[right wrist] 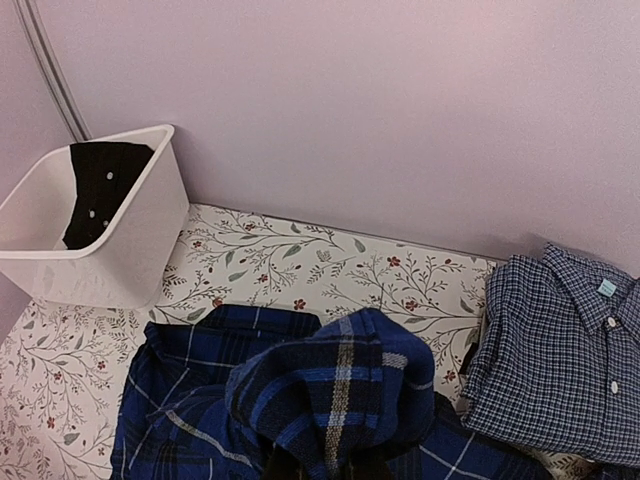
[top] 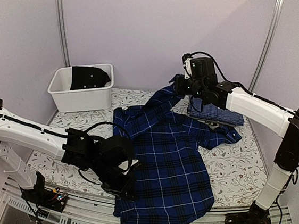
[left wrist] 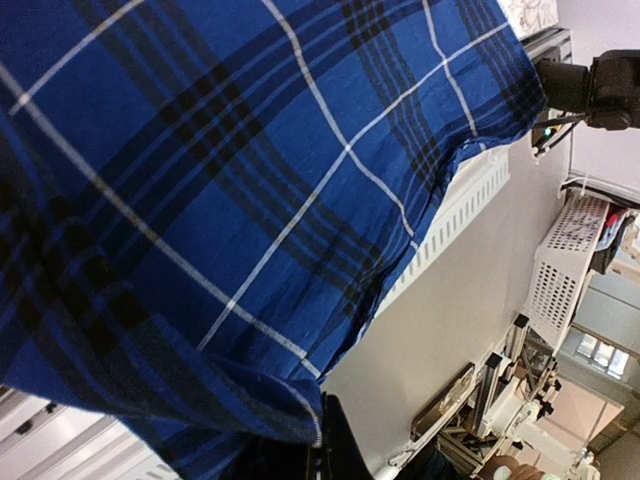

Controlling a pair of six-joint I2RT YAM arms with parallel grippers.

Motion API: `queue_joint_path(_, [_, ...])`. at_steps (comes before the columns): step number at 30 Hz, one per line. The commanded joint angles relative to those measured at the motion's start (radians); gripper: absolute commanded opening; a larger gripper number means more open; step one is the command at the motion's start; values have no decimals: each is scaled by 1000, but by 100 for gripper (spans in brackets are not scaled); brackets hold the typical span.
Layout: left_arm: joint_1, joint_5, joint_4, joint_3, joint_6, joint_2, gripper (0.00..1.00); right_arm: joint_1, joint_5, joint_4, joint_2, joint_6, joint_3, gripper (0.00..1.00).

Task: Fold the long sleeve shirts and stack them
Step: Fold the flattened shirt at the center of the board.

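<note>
Large plaid shirt (top: pixel 170 167) spread across table (top: pixel 240 164), long axis running from near edge to far side, its hem hanging off the near edge. Left gripper (top: pixel 123 187) pinched closed on the near-left hem. Right gripper (top: pixel 180 87) clamped on a bunched fold at the far end, raised off the surface. Arms hold opposite ends. Folded checked shirt (top: pixel 216 115) lies far right, just beside right gripper. Judgement: fold runs along that axis; right arm nearer the stack
</note>
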Motion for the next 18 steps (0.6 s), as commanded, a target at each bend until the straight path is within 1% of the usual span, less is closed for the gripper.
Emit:
queue_joint_path(1, [14, 98, 66, 34, 90, 73, 0, -35, 34, -7, -49, 0, -39, 0])
queue_joint_path(5, [16, 141, 114, 24, 85, 101, 3, -43, 50, -7, -74, 1, -73, 0])
queue_joint_path(7, [17, 135, 109, 29, 88, 102, 6, -48, 44, -7, -79, 7, -89, 0])
queue_joint_path(9, [23, 118, 92, 36, 96, 89, 13, -48, 26, -9, -82, 16, -107, 0])
queue_joint_path(10, [30, 105, 83, 38, 98, 72, 17, -48, 22, -16, -85, 21, -114, 0])
queue_joint_path(11, [40, 92, 76, 39, 100, 55, 23, -49, 30, -26, -89, 37, -122, 0])
queue_joint_path(14, [80, 71, 89, 28, 108, 0, 31, -52, 80, -31, -111, 63, -160, 0])
queue_joint_path(16, [112, 40, 93, 30, 119, -31, 39, -60, 73, -24, -130, 63, -173, 0])
queue_joint_path(18, [159, -3, 77, 41, 138, -54, 39, -61, 65, -21, -140, 54, -174, 0])
